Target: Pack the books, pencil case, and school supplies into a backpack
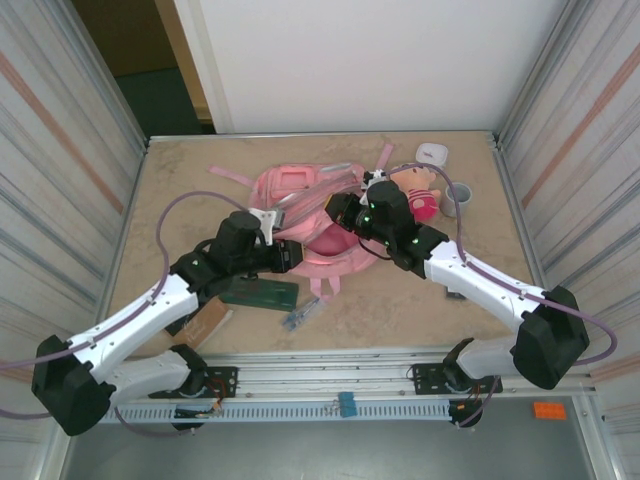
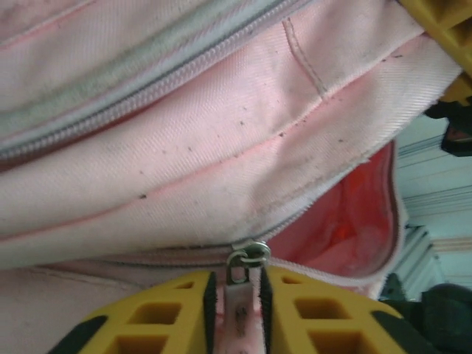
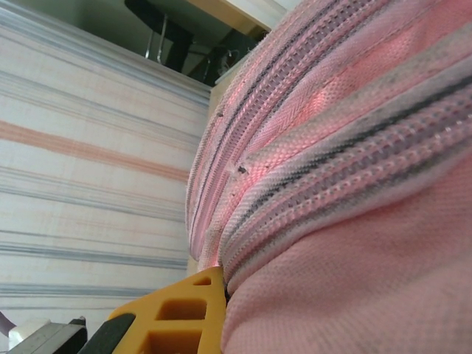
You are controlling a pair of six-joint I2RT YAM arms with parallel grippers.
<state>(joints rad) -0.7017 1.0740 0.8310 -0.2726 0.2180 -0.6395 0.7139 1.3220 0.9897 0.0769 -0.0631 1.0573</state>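
Lower left of the top view, the book lies flat on the table. It looks small, stiff and light, best taken by an edge. Just right of it is the pencil case, long, dark green and flat too; a pinch across its narrow width should do, I judge. Then the pen, slim and likely slippery, one to grip mid-length. All three sit outside the bag, just below it in frame.

Centre now: the left gripper has its yellow jaws pressed in on the pale zipper pull, with the slider just above and red lining showing at the right of the wrist view. The backpack sits mid-table, soft pink fabric that sags and folds rather than holding shape — so the pull tab and the stitched rim are the sound places to grab.

Right of centre, the right gripper is closed down at the bag's upper rim. In its wrist view one finger lies against the cloth — seemingly a pinch on the fabric, with the other finger hidden.
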